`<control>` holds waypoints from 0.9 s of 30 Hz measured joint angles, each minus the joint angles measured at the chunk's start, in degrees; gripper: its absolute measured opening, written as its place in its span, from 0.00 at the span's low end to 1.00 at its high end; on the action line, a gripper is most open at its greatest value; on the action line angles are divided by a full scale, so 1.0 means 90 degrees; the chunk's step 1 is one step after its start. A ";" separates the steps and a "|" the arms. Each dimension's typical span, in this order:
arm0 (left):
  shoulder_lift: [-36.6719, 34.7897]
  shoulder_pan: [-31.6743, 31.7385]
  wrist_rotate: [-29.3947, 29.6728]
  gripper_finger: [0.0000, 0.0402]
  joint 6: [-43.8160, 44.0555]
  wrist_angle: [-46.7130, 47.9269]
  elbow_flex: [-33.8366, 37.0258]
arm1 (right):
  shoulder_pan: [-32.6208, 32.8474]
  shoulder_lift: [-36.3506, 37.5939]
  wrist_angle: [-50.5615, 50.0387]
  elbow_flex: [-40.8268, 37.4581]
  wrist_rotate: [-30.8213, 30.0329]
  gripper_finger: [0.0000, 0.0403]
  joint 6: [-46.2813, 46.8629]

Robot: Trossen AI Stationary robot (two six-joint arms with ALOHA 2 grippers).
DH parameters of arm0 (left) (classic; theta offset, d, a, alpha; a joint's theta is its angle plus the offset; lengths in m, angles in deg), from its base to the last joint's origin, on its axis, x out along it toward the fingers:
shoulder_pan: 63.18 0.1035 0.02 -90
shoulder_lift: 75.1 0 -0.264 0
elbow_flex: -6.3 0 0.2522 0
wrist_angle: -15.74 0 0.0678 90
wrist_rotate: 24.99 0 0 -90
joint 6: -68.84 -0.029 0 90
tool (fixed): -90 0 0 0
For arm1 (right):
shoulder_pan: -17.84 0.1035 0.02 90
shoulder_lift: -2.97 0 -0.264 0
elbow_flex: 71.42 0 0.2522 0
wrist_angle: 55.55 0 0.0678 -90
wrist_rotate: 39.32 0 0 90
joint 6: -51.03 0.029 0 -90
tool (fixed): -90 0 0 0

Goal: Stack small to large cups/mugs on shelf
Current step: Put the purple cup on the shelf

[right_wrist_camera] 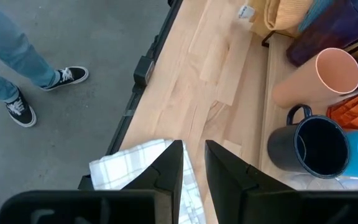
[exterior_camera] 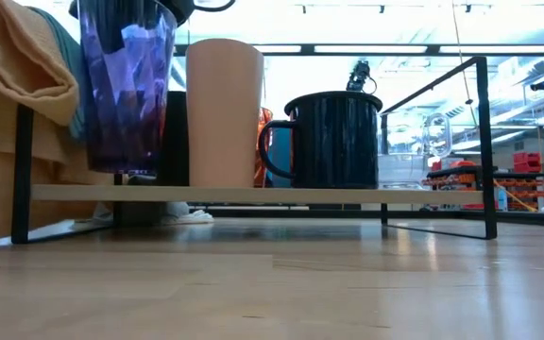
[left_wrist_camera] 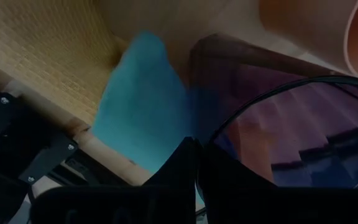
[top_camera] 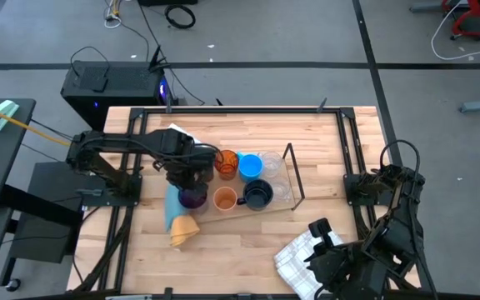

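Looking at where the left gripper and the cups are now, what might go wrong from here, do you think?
1. The left gripper is shut on the rim of the purple tumbler, a thin hold; the tumbler may tilt or slip.
2. The peach cup stands right beside it on the shelf; a sideways move could knock it into the dark mug.
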State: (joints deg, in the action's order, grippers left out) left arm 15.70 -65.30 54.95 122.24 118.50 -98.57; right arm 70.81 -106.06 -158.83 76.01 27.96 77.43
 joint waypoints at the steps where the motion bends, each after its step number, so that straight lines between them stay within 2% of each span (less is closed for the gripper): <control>1: 0.0000 0.0011 0.0002 0.03 -0.0001 -0.0005 0.0000 | 0.0000 0.0000 0.0000 0.0000 0.0002 0.18 0.0000; 21: 0.0000 0.0009 0.0046 0.03 -0.0005 -0.0384 0.0000 | -0.0049 0.0000 0.0000 0.0000 0.0000 0.18 -0.0117; 27: 0.0000 0.0009 0.0094 0.07 -0.0003 -0.0388 0.0000 | -0.0046 0.0000 0.0000 0.0000 0.0002 0.18 -0.0119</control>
State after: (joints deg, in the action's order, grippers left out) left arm 15.70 -65.22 55.80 122.20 115.02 -98.57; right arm 70.39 -106.06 -158.83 76.01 27.98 76.36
